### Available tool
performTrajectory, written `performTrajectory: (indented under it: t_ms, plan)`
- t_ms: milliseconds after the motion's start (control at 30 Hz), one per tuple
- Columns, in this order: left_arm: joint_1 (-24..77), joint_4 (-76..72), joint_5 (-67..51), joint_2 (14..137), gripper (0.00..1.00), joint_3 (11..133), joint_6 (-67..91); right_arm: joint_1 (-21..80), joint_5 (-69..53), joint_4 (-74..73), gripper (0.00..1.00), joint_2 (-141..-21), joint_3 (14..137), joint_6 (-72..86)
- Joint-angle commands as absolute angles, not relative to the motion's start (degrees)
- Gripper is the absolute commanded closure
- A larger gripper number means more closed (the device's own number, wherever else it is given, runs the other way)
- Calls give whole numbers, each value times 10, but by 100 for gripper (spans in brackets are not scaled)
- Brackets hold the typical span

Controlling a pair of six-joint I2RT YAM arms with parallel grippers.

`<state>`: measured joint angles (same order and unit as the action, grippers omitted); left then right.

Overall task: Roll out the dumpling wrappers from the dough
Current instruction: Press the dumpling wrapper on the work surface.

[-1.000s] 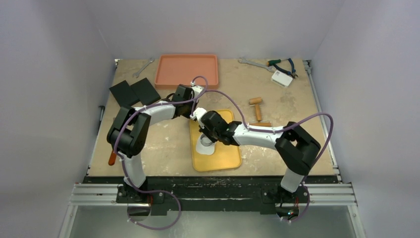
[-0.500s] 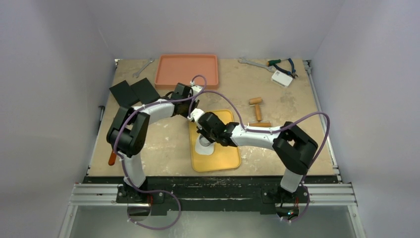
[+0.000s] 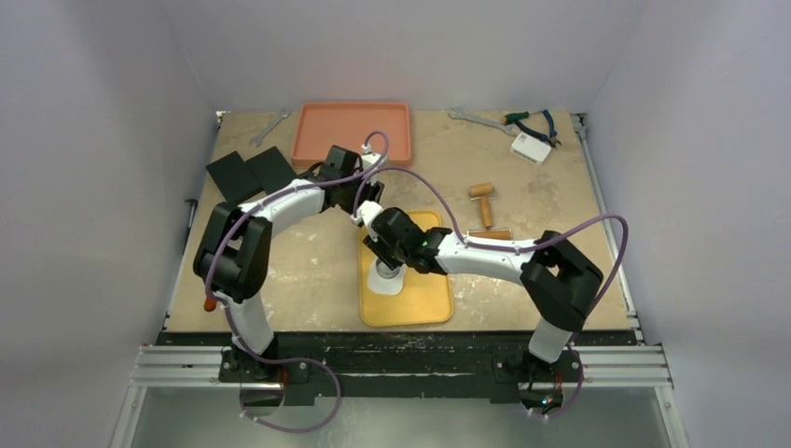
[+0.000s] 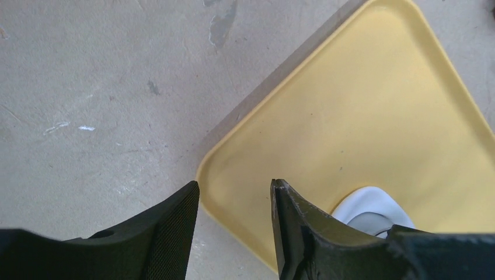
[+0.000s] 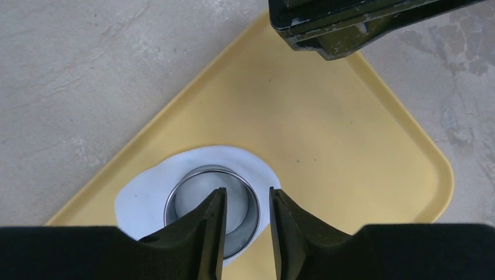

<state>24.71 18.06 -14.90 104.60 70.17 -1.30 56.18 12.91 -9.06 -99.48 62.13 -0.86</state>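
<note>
A flattened white dough sheet (image 5: 146, 189) lies on the yellow tray (image 5: 350, 146), near its front left corner. The small metal ring cutter (image 5: 192, 175) stands on the dough, with dough showing inside it. No separate cut wrapper disc shows. My right gripper (image 5: 247, 191) hovers over the ring, open, its fingers on either side of the ring's right wall; it also shows in the top view (image 3: 384, 269). My left gripper (image 4: 234, 185) is open and empty over the tray's far left corner (image 3: 362, 201). Its fingers (image 5: 350, 23) show at the top of the right wrist view.
An orange tray (image 3: 352, 133) sits at the back. Two black blocks (image 3: 252, 173) lie at the left. A wooden rolling pin (image 3: 483, 203) lies right of the yellow tray. A wrench (image 3: 476, 119), pliers (image 3: 534, 121) and a white box (image 3: 531, 147) lie at the back right.
My left gripper has risen a little over the tray's far left corner. My right gripper has opened over the ring cutter.
</note>
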Motion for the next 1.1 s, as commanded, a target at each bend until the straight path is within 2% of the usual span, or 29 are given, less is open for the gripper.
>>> performTrajectory:
  t_ms: [0, 100, 200, 300, 467, 567, 733, 1067]
  plan:
    - [236, 197, -185, 1008, 52, 723, -25, 554, 128, -91, 60, -954, 647, 25]
    - [229, 202, -203, 982, 51, 713, -35, 537, 123, -100, 59, -933, 634, 68]
    - [228, 233, -236, 959, 60, 709, -54, 497, 50, -102, 64, -902, 606, 140]
    - [230, 290, -293, 952, 64, 696, -68, 471, 2, -80, 64, -878, 564, 208]
    - [256, 319, -289, 951, 56, 634, -96, 465, -30, -77, 62, -896, 553, 246]
    - [276, 308, -278, 949, 53, 619, -94, 462, -34, -77, 65, -916, 555, 247]
    - [302, 295, -271, 961, 53, 619, -87, 461, -41, -73, 67, -935, 558, 247]
    - [303, 276, -273, 998, 60, 624, -54, 461, -44, -71, 81, -953, 551, 248]
